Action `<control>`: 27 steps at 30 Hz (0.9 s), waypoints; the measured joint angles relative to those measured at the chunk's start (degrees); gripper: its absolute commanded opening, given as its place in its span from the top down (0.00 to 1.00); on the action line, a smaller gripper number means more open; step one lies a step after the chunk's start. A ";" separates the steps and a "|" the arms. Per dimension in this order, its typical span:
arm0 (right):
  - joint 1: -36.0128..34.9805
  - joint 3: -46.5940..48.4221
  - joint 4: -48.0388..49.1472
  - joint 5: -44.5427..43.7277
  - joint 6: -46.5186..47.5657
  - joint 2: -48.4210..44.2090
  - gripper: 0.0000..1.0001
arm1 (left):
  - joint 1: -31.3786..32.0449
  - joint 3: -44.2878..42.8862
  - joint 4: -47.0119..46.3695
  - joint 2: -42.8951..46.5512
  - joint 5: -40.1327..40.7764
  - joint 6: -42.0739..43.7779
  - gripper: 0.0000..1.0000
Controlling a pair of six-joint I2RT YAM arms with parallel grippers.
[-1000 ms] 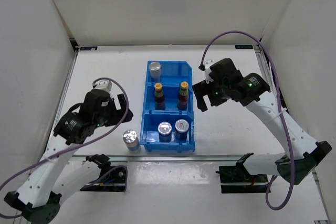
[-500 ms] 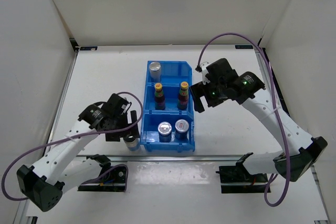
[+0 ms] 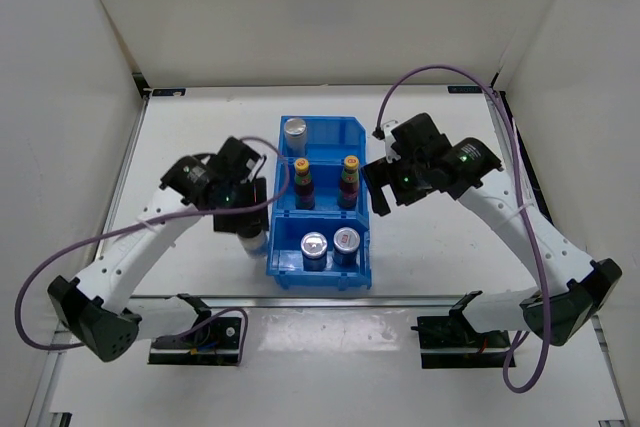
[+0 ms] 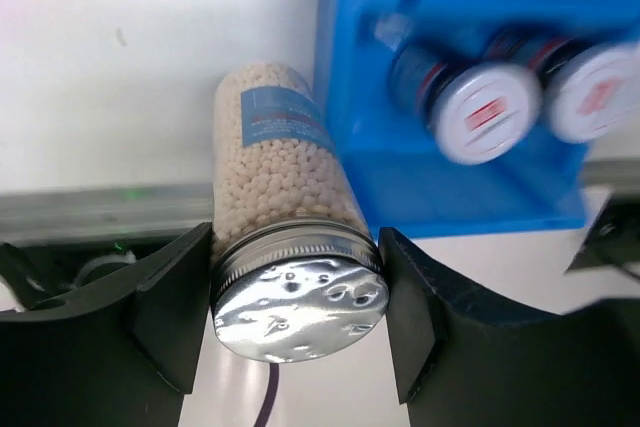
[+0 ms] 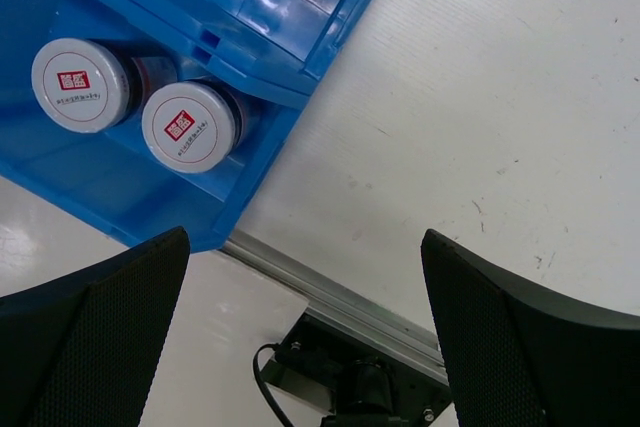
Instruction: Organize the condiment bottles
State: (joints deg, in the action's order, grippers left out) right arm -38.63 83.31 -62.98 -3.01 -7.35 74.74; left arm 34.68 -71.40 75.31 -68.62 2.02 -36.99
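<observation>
My left gripper [image 3: 246, 215] is shut on a silver-capped shaker [image 4: 290, 197] full of white beads; both fingers [image 4: 170, 297] press its cap. It hangs close to the left wall of the blue bin [image 3: 277, 247]. The bin's near compartment holds two red-marked shakers [image 3: 314, 247] [image 3: 347, 243], also in the right wrist view [image 5: 76, 84] [image 5: 188, 127]. Two slim yellow-capped bottles [image 3: 302, 175] [image 3: 350, 173] stand in the middle compartment and one plain silver shaker [image 3: 295, 133] in the far one. My right gripper [image 3: 385, 192] is open and holds nothing, just right of the bin.
A metal rail [image 5: 340, 297] runs along the table's near edge, with the arm mounts [image 3: 195, 337] [image 3: 470, 332] below it. White walls enclose the table on three sides. Purple cables loop off both arms.
My left gripper dropped over the shaker standing by the bin's near left corner, shut on it and began to lift it. The right arm hardly moved.
</observation>
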 measured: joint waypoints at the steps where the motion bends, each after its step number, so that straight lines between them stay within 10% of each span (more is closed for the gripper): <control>1: 0.00 -0.22 0.11 -0.04 0.00 -0.02 0.00 | 0.00 -4.63 1.16 -1.53 1.25 0.85 0.89; 12: 0.00 -2.60 -0.02 -2.01 0.00 -2.75 0.00 | -7.19 -79.67 -0.24 -37.81 6.78 12.81 0.89; 27: 0.00 -4.28 -0.20 -5.53 0.39 -7.78 0.00 | -1.97 -80.65 -4.28 -56.72 4.46 16.06 0.89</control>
State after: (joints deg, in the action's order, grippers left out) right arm -38.63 79.02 -63.18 -8.54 -6.96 66.96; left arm 32.71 -152.05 71.02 -125.34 6.48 -20.93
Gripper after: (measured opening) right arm 0.998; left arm 0.717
